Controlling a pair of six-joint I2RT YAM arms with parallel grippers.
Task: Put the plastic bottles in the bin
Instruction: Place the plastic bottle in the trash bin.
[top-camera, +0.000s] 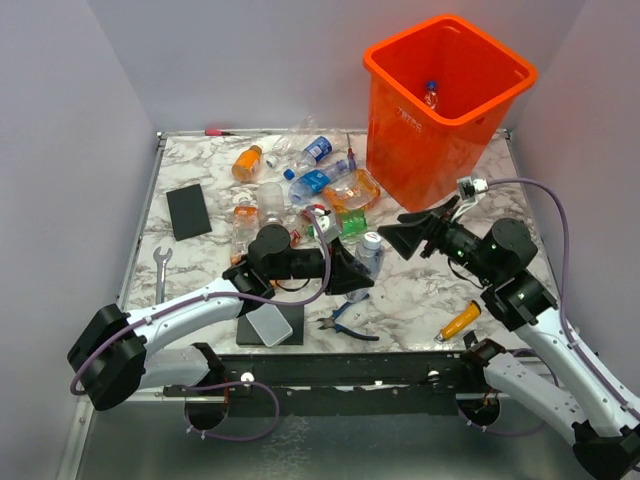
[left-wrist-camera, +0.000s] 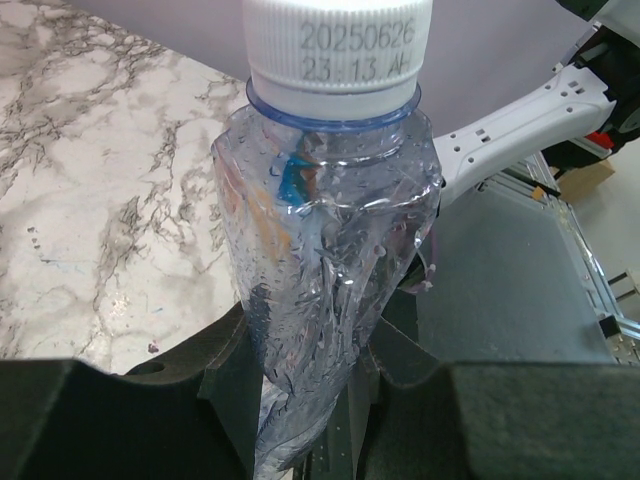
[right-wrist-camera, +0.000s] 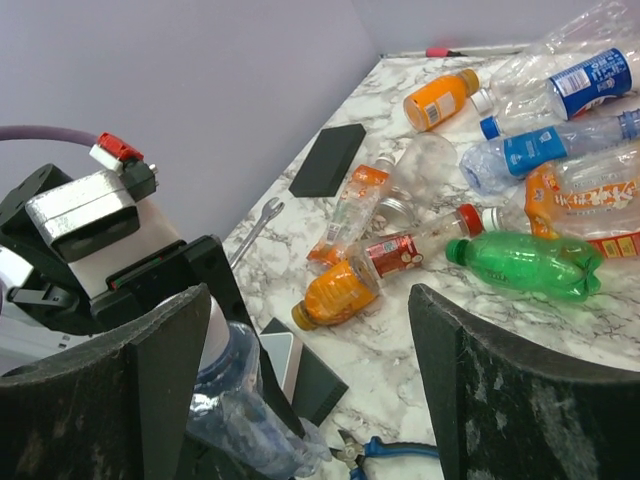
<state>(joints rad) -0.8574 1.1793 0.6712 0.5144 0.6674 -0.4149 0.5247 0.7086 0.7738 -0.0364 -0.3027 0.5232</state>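
Observation:
My left gripper (top-camera: 350, 268) is shut on a clear crushed bottle (top-camera: 370, 248) with a white cap, holding it at mid table. In the left wrist view the bottle (left-wrist-camera: 330, 250) stands cap-up between the black fingers (left-wrist-camera: 420, 380). My right gripper (top-camera: 400, 240) is open and empty just right of that bottle, pointing left; its own view shows the bottle (right-wrist-camera: 235, 400) by its left finger (right-wrist-camera: 150, 390). Several more bottles, such as an orange one (top-camera: 246, 162), a blue-labelled one (top-camera: 313, 150) and a green one (right-wrist-camera: 525, 262), lie at the table's back middle. The orange bin (top-camera: 470, 140) stands back right with one bottle (top-camera: 431, 95) inside.
A black pad (top-camera: 188, 211) and a wrench (top-camera: 160, 272) lie at the left. Blue-handled pliers (top-camera: 350, 318) and an orange utility knife lie near the front edge. A black block with a clear box (top-camera: 268, 325) sits front left. A red pen (top-camera: 220, 131) lies by the back wall.

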